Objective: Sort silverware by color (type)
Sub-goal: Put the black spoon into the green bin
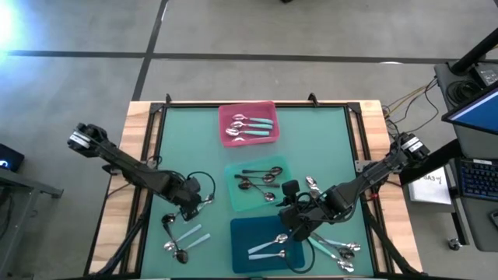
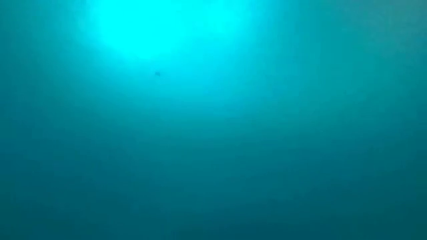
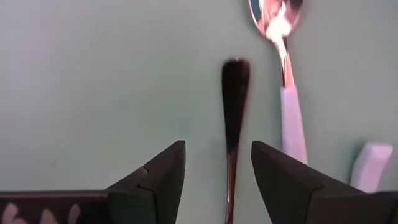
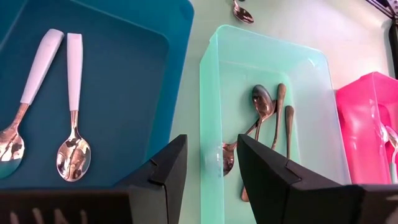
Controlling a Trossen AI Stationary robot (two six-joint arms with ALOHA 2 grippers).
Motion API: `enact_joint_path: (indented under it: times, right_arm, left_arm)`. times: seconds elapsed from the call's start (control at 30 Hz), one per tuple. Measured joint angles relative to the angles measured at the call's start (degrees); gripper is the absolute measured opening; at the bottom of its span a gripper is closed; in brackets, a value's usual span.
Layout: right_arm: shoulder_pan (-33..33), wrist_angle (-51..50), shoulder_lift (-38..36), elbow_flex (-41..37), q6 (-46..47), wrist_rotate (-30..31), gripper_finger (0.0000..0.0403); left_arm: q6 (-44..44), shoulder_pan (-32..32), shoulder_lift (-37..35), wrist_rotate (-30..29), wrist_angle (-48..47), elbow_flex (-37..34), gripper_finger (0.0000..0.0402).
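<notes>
My left gripper is open, low over the table's left part. In the left wrist view its fingers stand on either side of a dark-handled spoon that lies on the green mat, without touching it. A pale-blue-handled spoon lies beside it. My right gripper is open and empty, above the near wall of the mint tray and the dark-teal tray. The dark-teal tray holds two pale-handled spoons. The mint tray holds dark spoons. The pink tray holds teal-handled spoons.
Loose spoons lie on the mat at the near left and near right, and one lies right of the mint tray. The table's wooden edges border the mat. The low view shows only a teal glow.
</notes>
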Motion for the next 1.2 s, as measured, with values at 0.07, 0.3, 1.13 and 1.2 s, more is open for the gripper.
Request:
enact_joint_path:
  times: [0.07,0.3,1.13,1.2]
  right_arm:
    - [0.0,0.0,0.0,0.0,0.0,0.0,0.0132]
    - [0.0,0.0,0.0,0.0,0.0,0.0,0.0132]
    - [0.0,0.0,0.0,0.0,0.0,0.0,0.0132]
    - [0.0,0.0,0.0,0.0,0.0,0.0,0.0132]
  left_arm:
    - [0.0,-0.5,0.0,1.6,-0.4,0.0,0.0169]
    - [-3.3,-2.8,0.7,2.8,-1.4,-0.4,0.0169]
    - [-11.1,-5.1,8.4,3.8,-1.6,0.0,0.0014]
    - [-11.4,-5.1,8.4,3.3,-2.2,0.5,0.0007]
